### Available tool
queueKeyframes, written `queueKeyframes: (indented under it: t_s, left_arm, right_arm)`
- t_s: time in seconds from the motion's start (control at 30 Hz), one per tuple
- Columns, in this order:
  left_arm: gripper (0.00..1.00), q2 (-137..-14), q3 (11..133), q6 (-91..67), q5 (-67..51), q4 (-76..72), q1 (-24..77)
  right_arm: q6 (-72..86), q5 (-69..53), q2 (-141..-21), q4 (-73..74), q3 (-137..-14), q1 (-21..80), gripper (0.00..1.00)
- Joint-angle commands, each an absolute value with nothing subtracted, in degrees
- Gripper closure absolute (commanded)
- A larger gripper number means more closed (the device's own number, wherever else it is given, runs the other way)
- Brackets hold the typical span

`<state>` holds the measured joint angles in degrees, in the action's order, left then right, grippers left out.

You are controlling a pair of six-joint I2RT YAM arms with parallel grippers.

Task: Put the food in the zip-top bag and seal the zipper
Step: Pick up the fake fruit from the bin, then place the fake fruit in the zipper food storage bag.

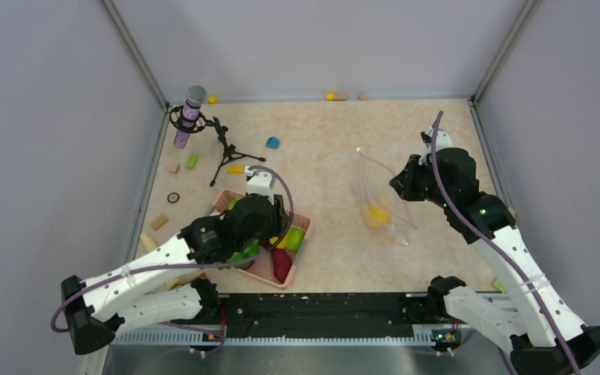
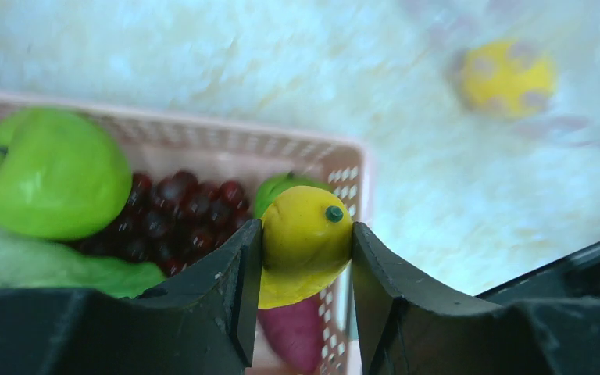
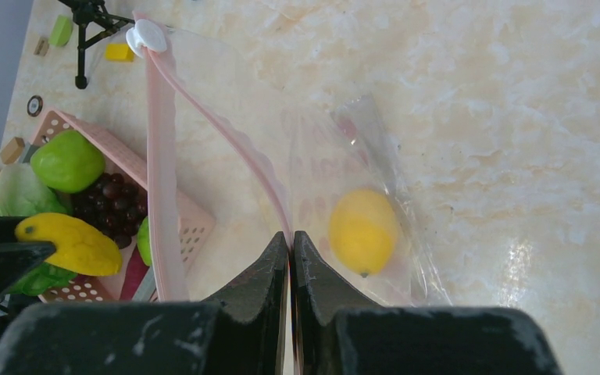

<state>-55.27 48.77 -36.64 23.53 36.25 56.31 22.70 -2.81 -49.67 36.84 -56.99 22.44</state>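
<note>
Two grippers: left gripper [image 2: 305, 230], above one basket [image 2: 203, 144] at seven o'clock, pinches one mango [image 2: 303, 254]; right gripper [image 3: 291, 238], at three o'clock, is pressed together on one bag's [image 3: 226, 160] zipper [image 3: 158, 156]. One lemon [image 3: 363, 230] lies inside that bag.

Left arm [image 1: 144, 269]: we see it reach forward and rightward from its base, with the wrist tipped down.
Left gripper [image 2: 306, 233]: our jaws stand partway apart, clamped on either side of the mango [image 2: 301, 262].
Right arm [image 1: 508, 242]: we see it stretched forward and angled leftward.
Right gripper [image 3: 291, 238]: our jaws are almost together, pinching the zipper [image 3: 158, 156] of the zip-top bag [image 3: 312, 148].
</note>
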Motion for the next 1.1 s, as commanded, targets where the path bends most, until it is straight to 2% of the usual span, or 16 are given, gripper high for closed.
queueKeyframes:
  t_s: [0.0,0.2,0.57,0.9,1.07]
  left_arm:
    - [1.00,-46.88,44.93,-30.06,23.03,15.57,56.42]
    - [1.00,-43.18,43.02,-24.18,17.92,-2.79,56.42]
    - [1.00,-58.40,56.71,-15.68,5.54,-17.57,56.38]
    - [1.00,-71.76,68.01,-14.65,-5.22,-23.94,56.43]
    - [1.00,-77.54,72.78,-14.48,-7.26,-20.58,56.37]
  right_arm:
    - [22.13,-2.34,-49.20,35.39,-57.01,21.98,0.94]
    - [22.30,-3.10,-49.17,35.29,-56.77,21.99,0.94]
    - [22.37,-3.64,-48.96,35.20,-56.64,21.98,0.94]
    - [22.25,-3.78,-48.53,35.19,-56.57,22.02,0.94]
    - [22.31,-4.40,-48.21,35.12,-56.41,21.98,0.94]
